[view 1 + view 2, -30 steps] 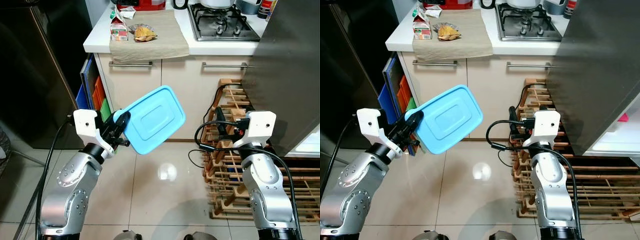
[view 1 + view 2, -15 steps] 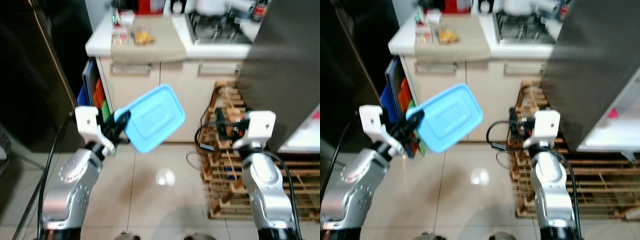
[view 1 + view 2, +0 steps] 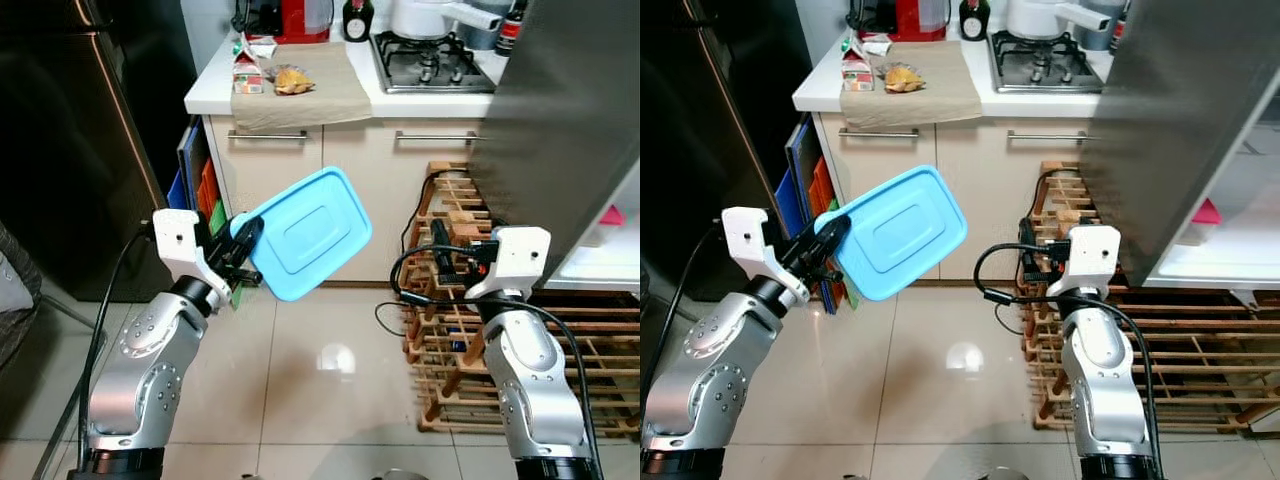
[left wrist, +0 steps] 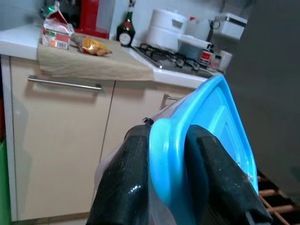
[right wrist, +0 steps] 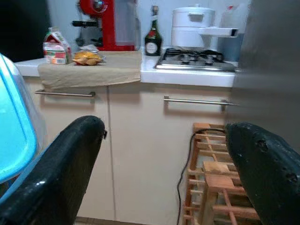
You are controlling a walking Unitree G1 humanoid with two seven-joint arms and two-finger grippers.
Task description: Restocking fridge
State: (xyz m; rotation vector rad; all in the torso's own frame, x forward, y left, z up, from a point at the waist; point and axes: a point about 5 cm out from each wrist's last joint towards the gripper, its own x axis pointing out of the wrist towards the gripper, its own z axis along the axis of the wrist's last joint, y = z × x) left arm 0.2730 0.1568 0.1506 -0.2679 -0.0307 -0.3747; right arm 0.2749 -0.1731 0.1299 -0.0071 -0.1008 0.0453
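My left gripper (image 3: 243,243) is shut on the edge of a light-blue lidded food container (image 3: 305,233), held tilted in the air in front of me. The left wrist view has both black fingers (image 4: 129,183) clamped on the container's blue rim (image 4: 165,161). My right gripper (image 5: 161,164) is open and holds nothing, with its wide-apart fingers (image 5: 61,164) pointing at the cabinets. The right arm (image 3: 515,300) is raised beside a wooden rack. A grey open fridge door (image 3: 560,110) stands at the right, with white shelves (image 3: 1230,235) behind it.
A counter (image 3: 300,85) ahead carries a beige cloth, a milk carton (image 3: 245,72), a snack bag (image 3: 292,78) and a gas hob (image 3: 430,60). A wooden rack (image 3: 470,330) with cables stands on the tiled floor at the right. A dark cabinet (image 3: 70,150) is on the left.
The camera has pulled back and tilted up, so more of the counter and the open fridge shows. Both arms hold the same pose, with the container still in the left gripper.
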